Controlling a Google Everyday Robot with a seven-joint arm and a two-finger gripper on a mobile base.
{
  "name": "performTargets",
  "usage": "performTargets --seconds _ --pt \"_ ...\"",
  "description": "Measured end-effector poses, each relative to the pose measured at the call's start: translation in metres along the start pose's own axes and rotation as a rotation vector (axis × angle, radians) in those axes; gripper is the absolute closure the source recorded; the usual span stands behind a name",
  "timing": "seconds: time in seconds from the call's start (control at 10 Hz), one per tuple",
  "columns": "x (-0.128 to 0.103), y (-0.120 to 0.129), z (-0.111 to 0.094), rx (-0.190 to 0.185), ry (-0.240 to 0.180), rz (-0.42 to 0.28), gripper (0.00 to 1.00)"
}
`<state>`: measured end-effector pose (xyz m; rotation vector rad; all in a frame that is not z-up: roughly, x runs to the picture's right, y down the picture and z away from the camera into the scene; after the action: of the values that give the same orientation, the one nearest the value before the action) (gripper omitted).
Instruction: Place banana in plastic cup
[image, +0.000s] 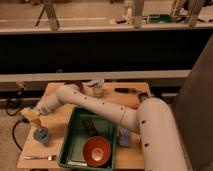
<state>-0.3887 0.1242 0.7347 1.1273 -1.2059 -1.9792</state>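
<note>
The small medium-blue plastic cup (41, 135) stands near the table's front left corner. My gripper (32, 117) is at the far left of the table, just above and slightly left of the cup, at the end of the white arm that reaches across from the right. A pale-yellow piece, the banana (31, 115), sits in the gripper, held above the cup's rim and apart from it.
A green tray (74, 150) holds an orange-red bowl (96, 150) and a dark brown item (90, 125). A fork (40, 157) lies at the front left. A taller pale blue cup (125, 137) stands right of the tray. A container (96, 89) and a black tool (127, 90) are at the back.
</note>
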Motion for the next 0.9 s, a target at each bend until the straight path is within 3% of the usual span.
performTargets --seconds 0.9 --pt "-0.023 0.001 0.005 0.065 0.003 -0.019 1.0"
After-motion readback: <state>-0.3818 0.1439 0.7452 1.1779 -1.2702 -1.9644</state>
